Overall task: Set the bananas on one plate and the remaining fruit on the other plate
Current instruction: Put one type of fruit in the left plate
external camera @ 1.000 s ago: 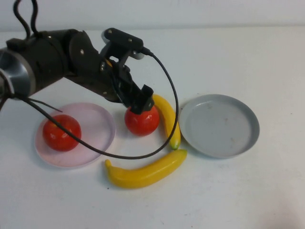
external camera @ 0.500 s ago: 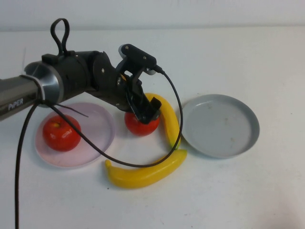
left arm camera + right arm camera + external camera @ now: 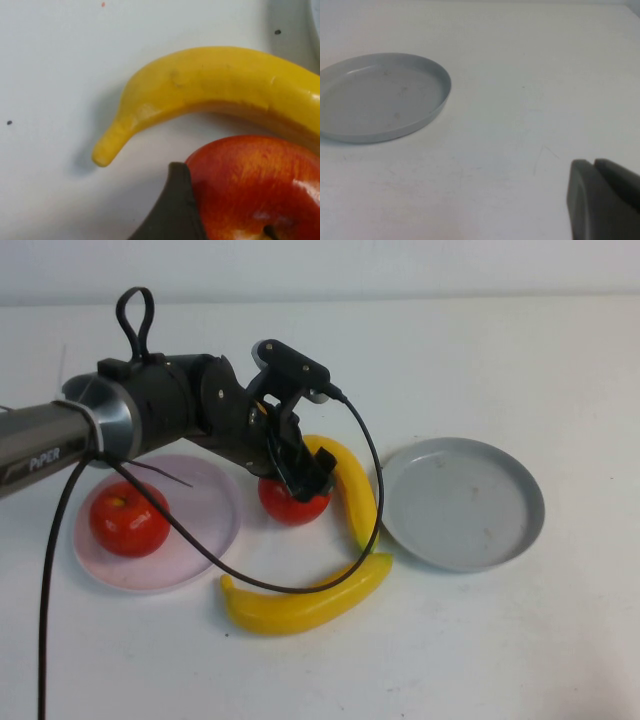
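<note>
- My left gripper point(image 3: 300, 480) is down over the loose apple point(image 3: 293, 502), which sits on the table between the pink plate point(image 3: 205, 530) and the grey plate point(image 3: 462, 502), nearer the pink one.
- Its jaws stand wide around the apple; in the left wrist view one dark finger point(image 3: 172, 210) lies against the apple's side. I can't tell whether the grip has bitten.
- The other apple point(image 3: 129, 519) already sits on the pink plate, on the side away from the loose apple.
- One banana point(image 3: 352, 490) curves just beside the loose apple on the grey-plate side, apparently touching it; the second banana point(image 3: 305, 600) lies on the table nearer me than the loose apple. The grey plate holds nothing.
- To do this step well, I'd keep the grip square across the apple's widest part; the glossy round skin looks liable to squirt out if pinched off-centre.
- I'd lift straight up before swinging toward the pink plate, so the neighbouring banana isn't dragged along.
- I'd aim for the bare part of the pink plate, clear of the apple there.
- My right gripper point(image 3: 600, 202) hangs over bare table beside the grey plate, fingers pressed together on nothing.
</note>
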